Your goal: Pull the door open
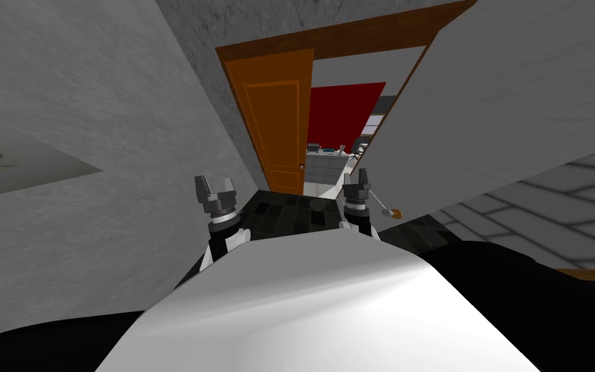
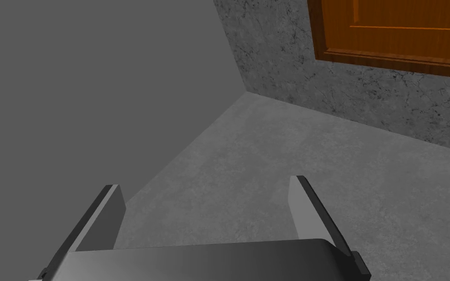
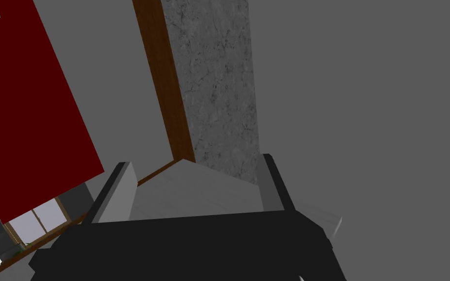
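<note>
An orange panelled door (image 1: 277, 129) with a small knob (image 1: 301, 166) stands ajar in a brown frame (image 1: 354, 29) straight ahead. The gap beside it shows a room with a red wall (image 1: 344, 116). A large white panel (image 1: 483, 123) with a brown edge slants in from the right and carries a silver lever handle (image 1: 390, 211). My right gripper (image 1: 362, 175) hovers just left of that handle. It is open (image 3: 194, 170), and nothing lies between its fingers. My left gripper (image 1: 215, 186) is open (image 2: 204, 195) near the left wall, holding nothing.
A grey wall (image 1: 96, 97) runs close along my left, with a framed picture (image 1: 6, 161) on it. The floor (image 1: 277, 216) toward the doorway is dark tile. Beyond the doorway stand counters (image 1: 328, 155). The corridor is narrow between the left wall and the white panel.
</note>
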